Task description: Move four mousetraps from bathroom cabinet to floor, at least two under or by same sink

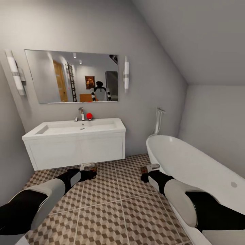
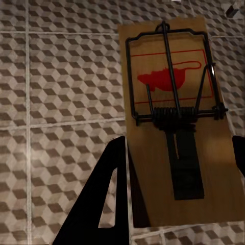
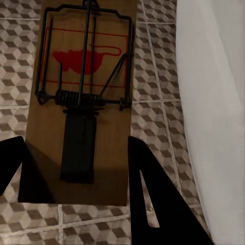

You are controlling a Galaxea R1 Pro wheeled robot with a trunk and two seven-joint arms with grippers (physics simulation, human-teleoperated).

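Each gripper — left gripper, right gripper — clamps a mousetrap; lower both flat onto the bathroom floor beside the sink.

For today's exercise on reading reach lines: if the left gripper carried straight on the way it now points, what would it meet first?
Probably the bathroom floor. The left gripper, shut on a mousetrap, points forward and down at the patterned tiles. The white sink cabinet lies just beyond; depth is unclear, so that could come first if the angle is shallow.
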